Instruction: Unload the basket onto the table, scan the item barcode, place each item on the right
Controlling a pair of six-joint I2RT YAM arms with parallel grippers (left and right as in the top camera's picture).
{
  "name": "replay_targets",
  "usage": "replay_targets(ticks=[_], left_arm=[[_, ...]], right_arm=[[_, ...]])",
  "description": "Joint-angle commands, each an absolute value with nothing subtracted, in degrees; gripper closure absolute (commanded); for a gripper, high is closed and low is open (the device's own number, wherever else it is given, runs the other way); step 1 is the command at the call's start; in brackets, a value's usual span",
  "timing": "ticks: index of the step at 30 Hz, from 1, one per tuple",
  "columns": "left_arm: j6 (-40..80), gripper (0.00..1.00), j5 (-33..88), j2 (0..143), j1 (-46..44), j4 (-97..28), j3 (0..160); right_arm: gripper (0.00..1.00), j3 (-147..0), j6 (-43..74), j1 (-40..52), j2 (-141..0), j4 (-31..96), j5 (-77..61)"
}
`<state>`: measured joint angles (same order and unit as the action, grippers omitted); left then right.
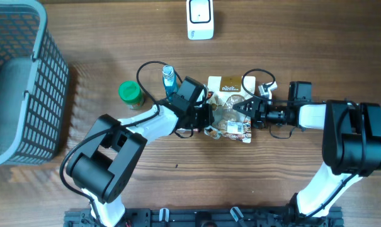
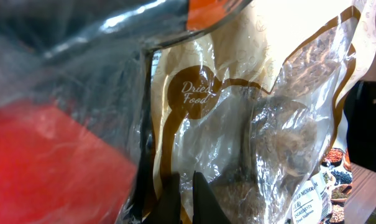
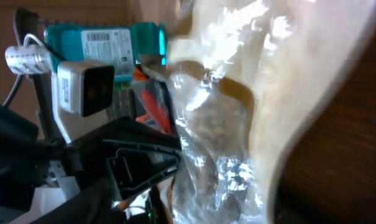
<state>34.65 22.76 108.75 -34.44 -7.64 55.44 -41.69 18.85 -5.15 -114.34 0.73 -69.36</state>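
Two sets of fingers meet mid-frame above the surface (image 1: 177,183). The left fingers (image 1: 204,116) are pinched fully shut on the left edge of the dried-food pouch (image 1: 228,112), which lies between the arms. The right fingers (image 1: 247,107) reach its right edge; how wide they stand, or whether they grip, I cannot tell. The pouch looks light, floppy and slick, so its flat sealed border seems the safest hold. Farther up, at top centre, stands the white scanner (image 1: 200,19).
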Motion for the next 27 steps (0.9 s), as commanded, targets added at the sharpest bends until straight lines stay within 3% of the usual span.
replay_targets(ticks=[1,11,27], left_arm=[[35.18,0.96,20.27,109.62,-33.85,-8.38,54.00],[35.20,0.96,20.27,109.62,-33.85,-8.38,54.00],[35.20,0.96,20.27,109.62,-33.85,-8.62,54.00]], right_arm=[[0.37,-35.86,19.42,-3.70,-122.43,3.70,-48.07],[0.41,-35.88,19.73,-2.48,-122.43,1.69,-48.80],[0.75,-35.94,19.49,-1.39,-122.41,-0.36,-48.93]])
